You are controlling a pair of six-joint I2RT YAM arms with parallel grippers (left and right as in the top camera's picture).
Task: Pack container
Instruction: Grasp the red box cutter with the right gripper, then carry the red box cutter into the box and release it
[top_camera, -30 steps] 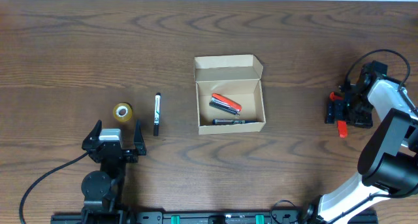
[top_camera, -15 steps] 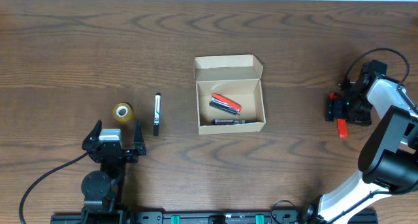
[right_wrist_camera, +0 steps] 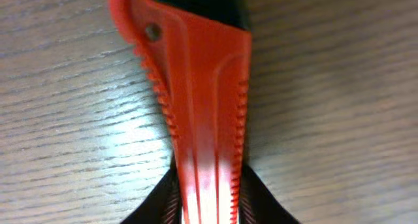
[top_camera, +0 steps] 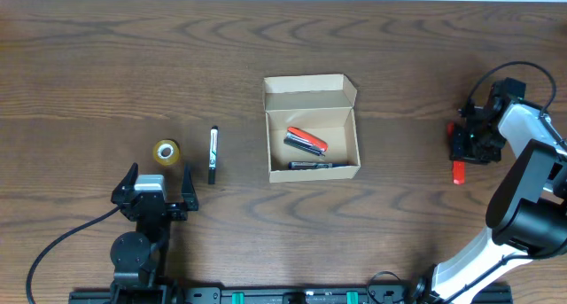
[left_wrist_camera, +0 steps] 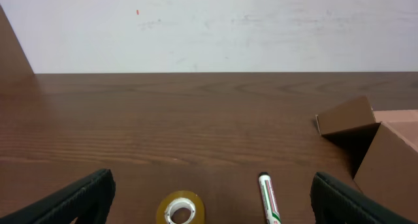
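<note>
At the centre of the wooden table (top_camera: 106,65), the container (top_camera: 310,93) sits with its lid open, a red-handled tool (top_camera: 306,141) and a dark pen (top_camera: 310,165) inside. Far right, the right gripper (top_camera: 462,153) clamps an orange-red tool (top_camera: 458,172). Front left, the left gripper (top_camera: 159,182) rests with its fingers spread, near a marker (top_camera: 213,153) and a tape roll (top_camera: 166,152).

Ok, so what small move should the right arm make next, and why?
Probably lift the red ridged plastic tool off the dark wooden table and carry it left towards the open tan cardboard box. The right pincer looks closed on the tool's handle, far right of the box, and the box, already holding a few items, has room.
</note>
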